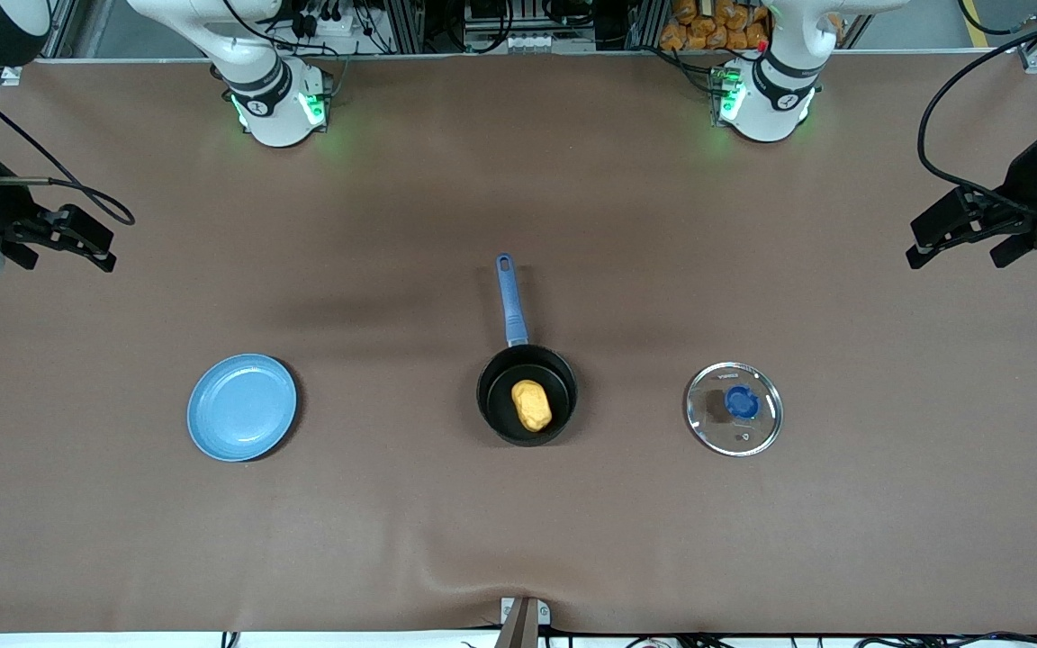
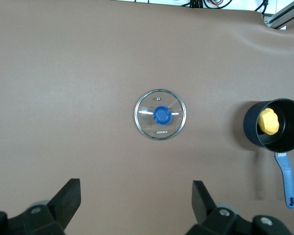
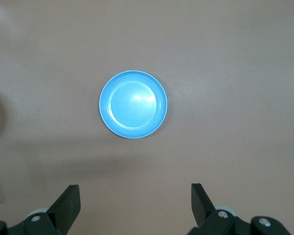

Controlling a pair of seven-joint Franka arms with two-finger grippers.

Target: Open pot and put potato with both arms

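Observation:
The black pot (image 1: 493, 396) with its long blue handle (image 1: 511, 301) stands uncovered at the table's middle. The yellow potato (image 1: 531, 405) lies inside it. The left wrist view also shows the pot (image 2: 286, 132) and the potato (image 2: 267, 121). The glass lid (image 1: 734, 408) with a blue knob lies flat on the cloth beside the pot, toward the left arm's end. My left gripper (image 1: 960, 245) hangs open and empty high over that end of the table, its fingertips wide apart (image 2: 136, 188). My right gripper (image 1: 64, 255) hangs open and empty over the right arm's end (image 3: 135, 193).
A light-blue plate (image 1: 241, 407) lies bare beside the pot toward the right arm's end, and fills the middle of the right wrist view (image 3: 133, 104). Brown cloth covers the table. A small bracket (image 1: 523, 621) sits at the table's nearest edge.

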